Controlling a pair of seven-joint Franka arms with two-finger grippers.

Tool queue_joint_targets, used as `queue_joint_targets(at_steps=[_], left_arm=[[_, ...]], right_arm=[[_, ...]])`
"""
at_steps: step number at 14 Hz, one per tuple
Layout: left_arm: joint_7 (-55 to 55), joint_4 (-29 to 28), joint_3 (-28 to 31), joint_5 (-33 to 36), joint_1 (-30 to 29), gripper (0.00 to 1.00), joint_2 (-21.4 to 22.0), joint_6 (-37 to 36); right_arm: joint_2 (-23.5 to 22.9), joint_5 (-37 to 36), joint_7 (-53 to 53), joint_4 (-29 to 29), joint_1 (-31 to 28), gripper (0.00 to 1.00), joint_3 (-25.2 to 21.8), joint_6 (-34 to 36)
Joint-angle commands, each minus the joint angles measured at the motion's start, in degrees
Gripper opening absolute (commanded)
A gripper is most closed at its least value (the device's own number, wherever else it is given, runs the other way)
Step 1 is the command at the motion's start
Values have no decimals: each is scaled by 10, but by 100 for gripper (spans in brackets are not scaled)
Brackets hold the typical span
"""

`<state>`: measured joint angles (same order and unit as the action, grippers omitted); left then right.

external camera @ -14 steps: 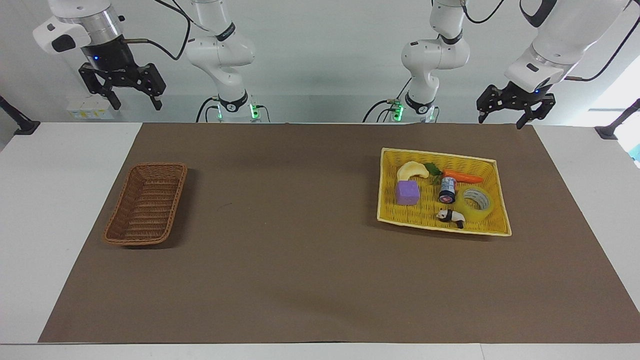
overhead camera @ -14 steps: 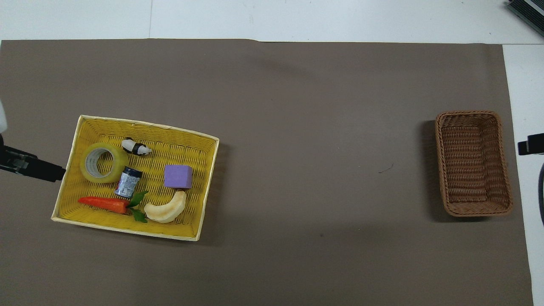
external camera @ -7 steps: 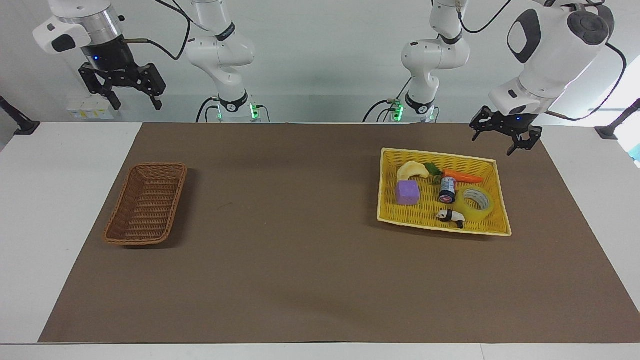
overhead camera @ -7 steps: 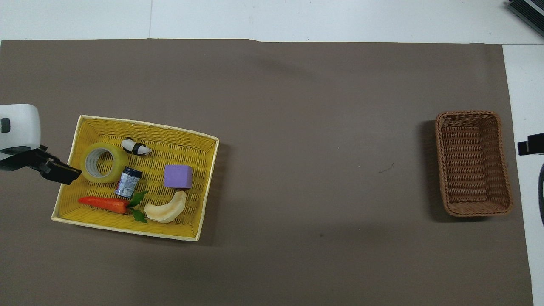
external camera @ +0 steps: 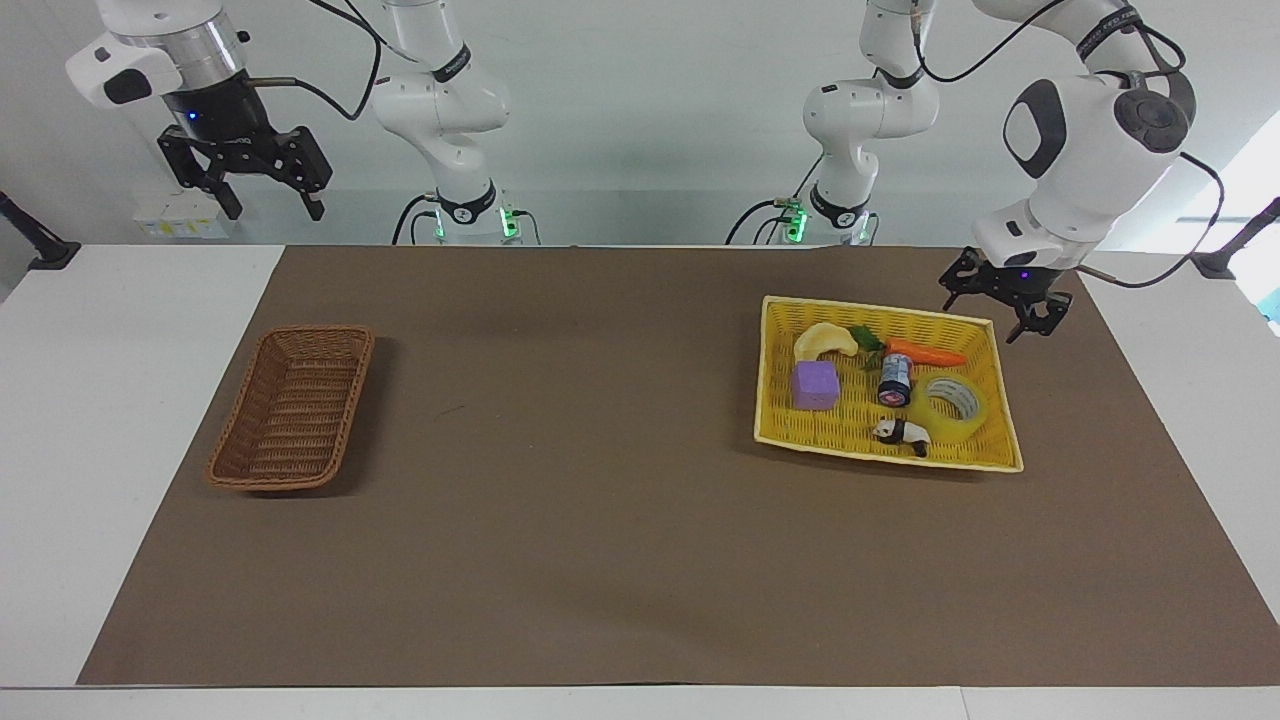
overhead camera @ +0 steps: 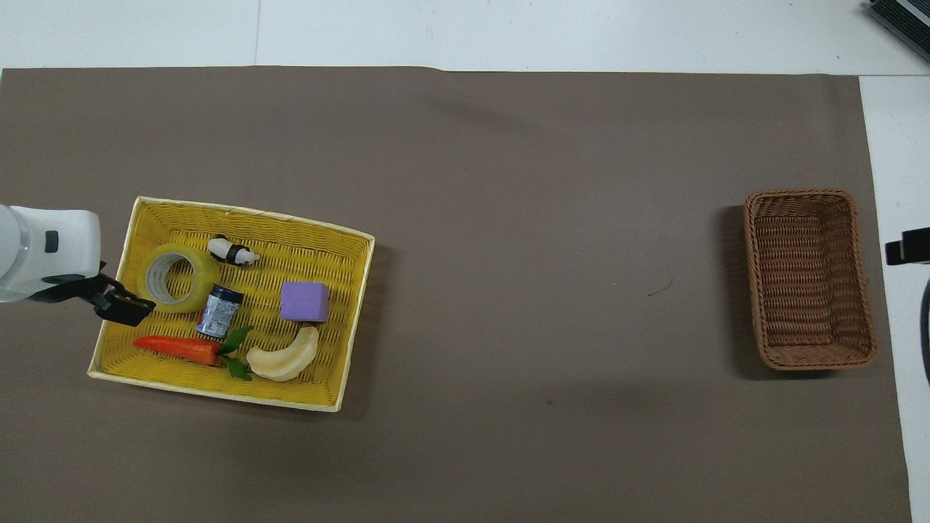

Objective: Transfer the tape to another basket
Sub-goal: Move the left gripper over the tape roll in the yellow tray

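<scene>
Two grippers aloft: left gripper (external camera: 993,305) spread above yellow tray (external camera: 776,405) corner, off tape (external camera: 951,403) lying inside; right gripper (external camera: 245,183) spread, waiting above table edge near basket (external camera: 292,408)

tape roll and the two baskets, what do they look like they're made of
Yellow translucent tape roll: glossy plastic film, apparently on a pale card core; the weave shows through it. Small brown oblong basket: woven wicker or rattan, matte ribbing. Flat yellow tray: woven straw or plastic, pale rim binding.
</scene>
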<state>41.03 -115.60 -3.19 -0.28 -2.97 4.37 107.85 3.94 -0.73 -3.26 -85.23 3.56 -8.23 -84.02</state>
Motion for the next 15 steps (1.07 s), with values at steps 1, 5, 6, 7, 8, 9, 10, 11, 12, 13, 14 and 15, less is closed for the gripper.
queue_joint_targets(at_steps=[1,5,6,7,8,9,10,11,12,13,14,15], left_arm=[[68,-45,-2,-5,-19,100,13,57],[79,-77,-2,-6,-25,100,6,96],[59,-78,-2,-6,-26,100,6,95],[17,-80,-2,-6,-27,100,6,91],[-41,-90,-2,-6,-39,100,5,92],[-94,-106,-2,-6,-43,100,3,100],[-132,-124,-2,-6,-44,100,2,112],[-167,-145,-2,-6,-46,100,7,134],[-223,-158,-2,-6,-49,100,9,145],[-279,-166,-2,-6,-49,100,12,155],[-329,-173,-2,-6,-49,100,13,164],[-383,-174,-2,-6,-48,100,13,165]], right_arm=[[9,11,-14,-7,-7,100,4,3],[9,11,-14,-7,-7,100,4,3],[9,11,-14,-7,-7,100,4,3],[9,11,-14,-7,-7,100,4,3],[9,11,-14,-7,-7,100,4,3],[9,11,-14,-7,-7,100,4,3],[9,11,-14,-7,-7,100,4,3],[9,11,-14,-7,-7,100,4,3],[9,11,-14,-7,-7,100,4,3],[9,11,-14,-7,-7,100,4,3],[9,11,-14,-7,-7,100,4,3],[9,11,-14,-7,-7,100,4,3]])
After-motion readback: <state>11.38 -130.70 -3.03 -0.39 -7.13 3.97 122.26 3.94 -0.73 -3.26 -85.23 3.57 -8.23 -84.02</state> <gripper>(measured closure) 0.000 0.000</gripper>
